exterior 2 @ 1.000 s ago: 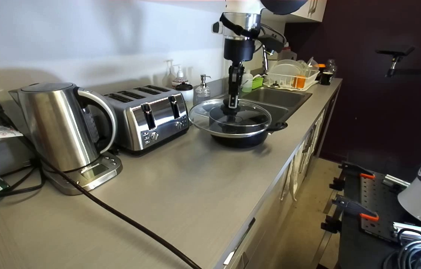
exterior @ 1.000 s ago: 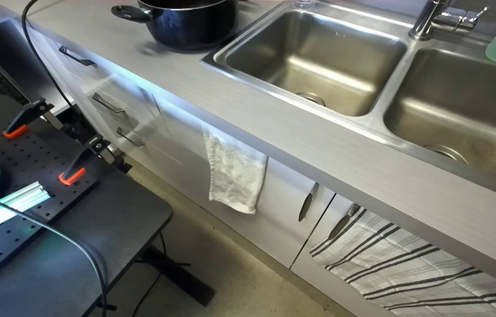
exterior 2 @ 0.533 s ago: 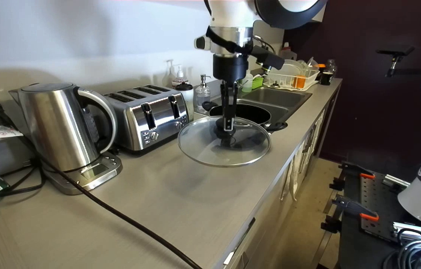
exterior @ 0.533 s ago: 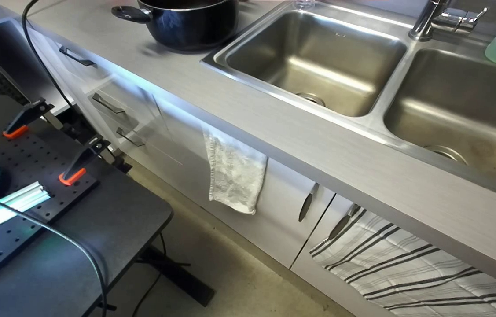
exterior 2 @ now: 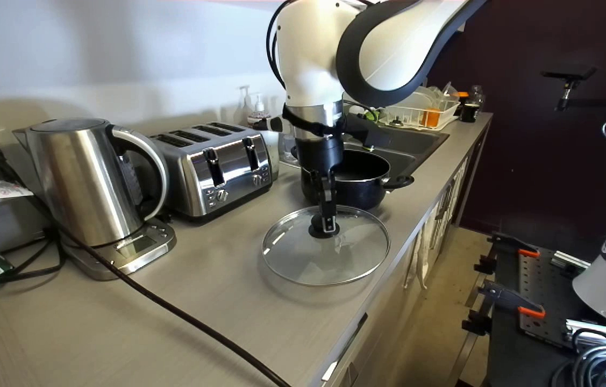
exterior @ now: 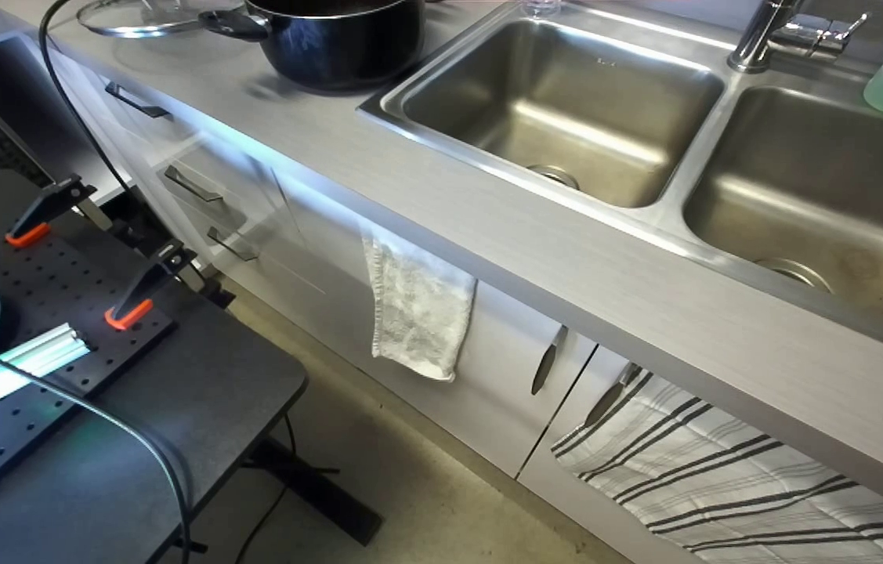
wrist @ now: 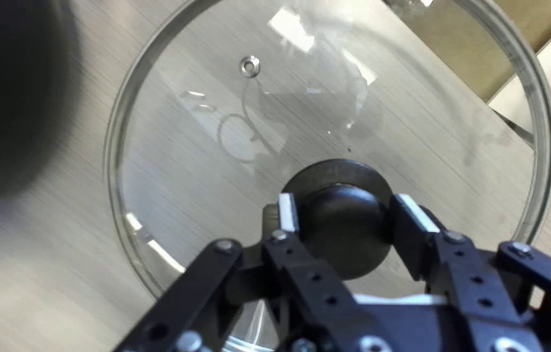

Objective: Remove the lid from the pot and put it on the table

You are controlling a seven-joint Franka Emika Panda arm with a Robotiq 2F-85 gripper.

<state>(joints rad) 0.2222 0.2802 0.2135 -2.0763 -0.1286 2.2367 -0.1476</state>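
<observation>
Evidently nearly delivered: glass lid (exterior 2: pixel 329 252) at the countertop (exterior 2: pixel 216 290)

Gripper (wrist: pixel 347 216): one, its fingers (wrist: pixel 289 212) pinching the lid's black knob (wrist: pixel 343 242) from two sides. Reason, by judgement: the knob stands at the centre, so the glass carries in balance.

Lid: clear, metal-rimmed, about level, off the pot (exterior: pixel 343 43). Its rim is still a little above the surface. Release calls for sure contact first.

Countertop: pale grey. This stretch presumably serves for being close to the pot and broad enough; the rim runs near the front edge, so a little margin inward would guard against tipping.

Pot: dark, upright, uncovered, just beside the lid, between it and the sink (exterior: pixel 566 117). Needs no moving, presumably: only its lid is wanted elsewhere.

Toaster (exterior 2: pixel 234 169), kettle (exterior 2: pixel 82 183): metal-bodied, farther in; likely limits on that side.
</observation>
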